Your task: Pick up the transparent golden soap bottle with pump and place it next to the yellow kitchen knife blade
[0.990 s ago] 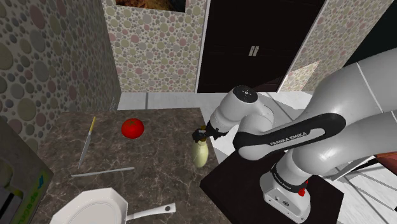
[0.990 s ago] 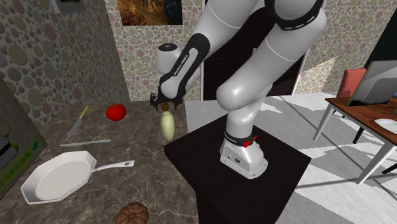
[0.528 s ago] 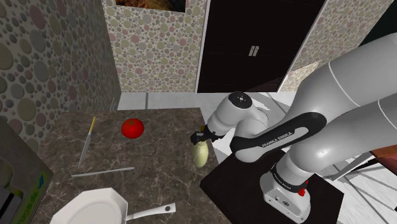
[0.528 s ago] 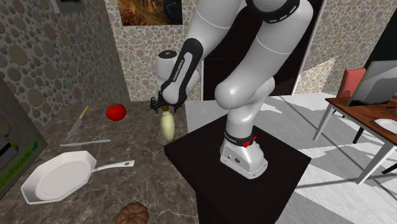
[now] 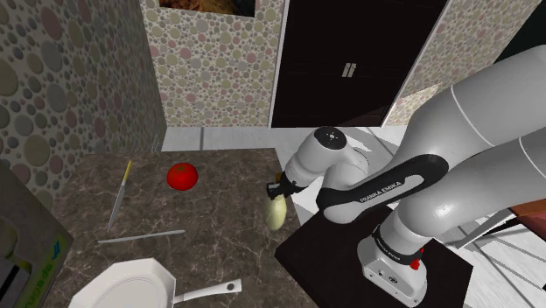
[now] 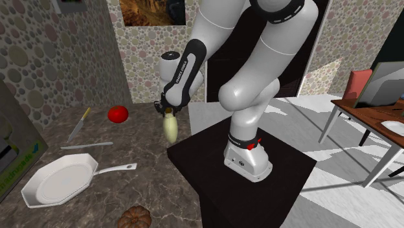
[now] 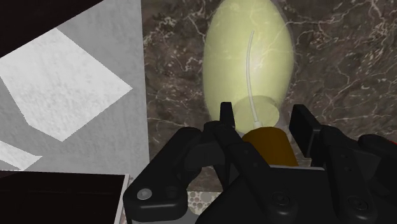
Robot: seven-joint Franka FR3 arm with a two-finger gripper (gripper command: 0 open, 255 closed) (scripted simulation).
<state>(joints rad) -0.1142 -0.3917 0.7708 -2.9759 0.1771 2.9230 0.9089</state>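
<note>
Gripper (image 7: 264, 113) tight on soap bottle (image 7: 248, 57), pump (image 7: 267, 143) half-hidden

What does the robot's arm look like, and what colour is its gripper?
The arm is fat, rounded and glossy white, with dark joints and a black band lettered FRANKA EMIKA. A small red button sits near its base. The gripper is all black.

The white arm (image 5: 455, 131) rises at the near right, folds over at the elbow and reaches left and down. Its black gripper (image 7: 262, 113) points downward, the two fingers (image 7: 226, 114) closed against the pump of the soap bottle (image 7: 248, 57).
</note>
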